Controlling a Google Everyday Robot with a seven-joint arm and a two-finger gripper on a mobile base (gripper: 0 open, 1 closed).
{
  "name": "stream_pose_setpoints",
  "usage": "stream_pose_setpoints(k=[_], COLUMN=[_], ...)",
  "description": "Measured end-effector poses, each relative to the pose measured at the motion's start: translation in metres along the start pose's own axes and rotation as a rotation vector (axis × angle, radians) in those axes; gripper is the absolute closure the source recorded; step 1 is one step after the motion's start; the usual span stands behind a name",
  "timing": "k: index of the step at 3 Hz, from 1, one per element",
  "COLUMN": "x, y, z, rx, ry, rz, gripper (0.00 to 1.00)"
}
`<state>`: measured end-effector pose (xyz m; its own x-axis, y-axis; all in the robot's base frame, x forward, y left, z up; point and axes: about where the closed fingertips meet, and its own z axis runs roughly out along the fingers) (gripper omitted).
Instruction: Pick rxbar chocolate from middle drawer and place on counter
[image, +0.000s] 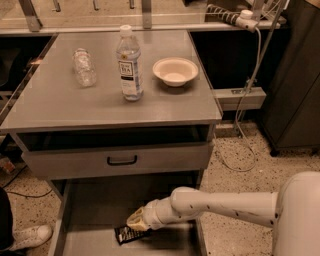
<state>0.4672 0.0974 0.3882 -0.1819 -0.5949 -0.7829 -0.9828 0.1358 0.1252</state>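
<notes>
The rxbar chocolate (126, 234), a flat black wrapper with white lettering, lies on the floor of the open middle drawer (95, 205) near its front. My gripper (135, 222) reaches down into the drawer from the right on a white arm. It sits right at the bar's upper right end and hides part of it. The counter (107, 95) is the grey tabletop above the drawers.
On the counter stand an upright water bottle (129, 64), a bottle lying on its side (84, 67) and a white bowl (175, 71). A closed drawer front with a black handle (122, 160) sits above the open drawer. A shoe (27, 237) shows at the lower left.
</notes>
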Motion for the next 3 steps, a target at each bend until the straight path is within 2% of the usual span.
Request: stream_pose_setpoints(k=[1,2,3], x=[-0.024,-0.038,-0.038], y=[-0.004,-0.008,-0.008], z=[-0.01,-0.014,-0.014], rx=[0.025,0.037,0.038], ry=[-0.012,-0.012,-0.012], rz=[-0.032,-0.057,-0.058], gripper=[1.0,1.0,0.81])
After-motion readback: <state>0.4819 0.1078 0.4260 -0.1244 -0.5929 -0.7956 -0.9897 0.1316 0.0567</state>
